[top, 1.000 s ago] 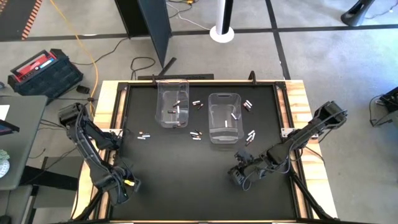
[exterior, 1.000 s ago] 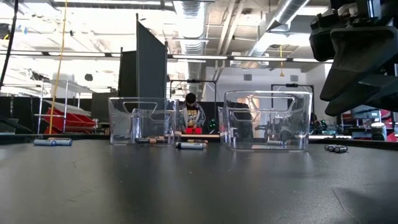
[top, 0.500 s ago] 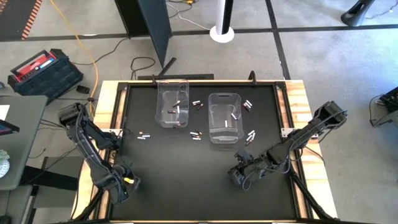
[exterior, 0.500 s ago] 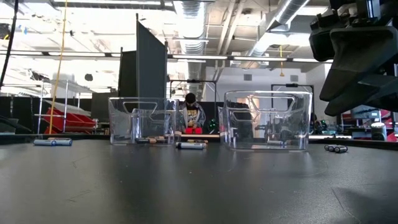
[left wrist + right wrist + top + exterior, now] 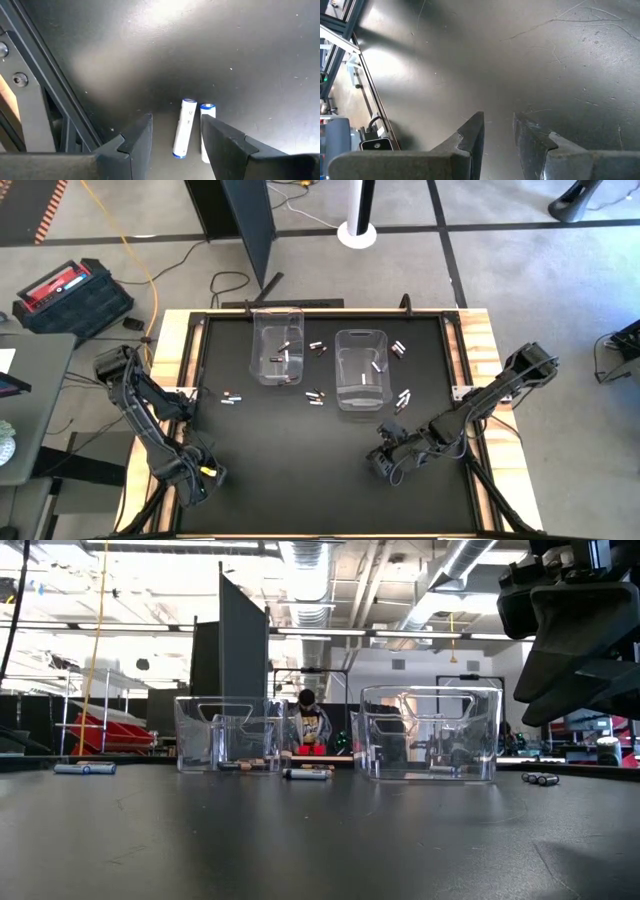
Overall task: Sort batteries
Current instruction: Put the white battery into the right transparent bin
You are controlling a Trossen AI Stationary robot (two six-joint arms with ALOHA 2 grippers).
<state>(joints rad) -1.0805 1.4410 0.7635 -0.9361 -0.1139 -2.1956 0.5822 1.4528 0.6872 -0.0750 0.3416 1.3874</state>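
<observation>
While batteries (image 5: 314,396) lie scattered, bins (image 5: 361,369) stand between.

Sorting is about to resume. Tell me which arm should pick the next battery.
Left, probably. The left gripper hangs open with two white batteries lying on the mat between its fingers. The right gripper faces only bare mat, also open and empty.

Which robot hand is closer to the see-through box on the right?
The right gripper. It sits just in front of the right clear bin, while the left gripper waits far off at the table's front-left corner.
</observation>
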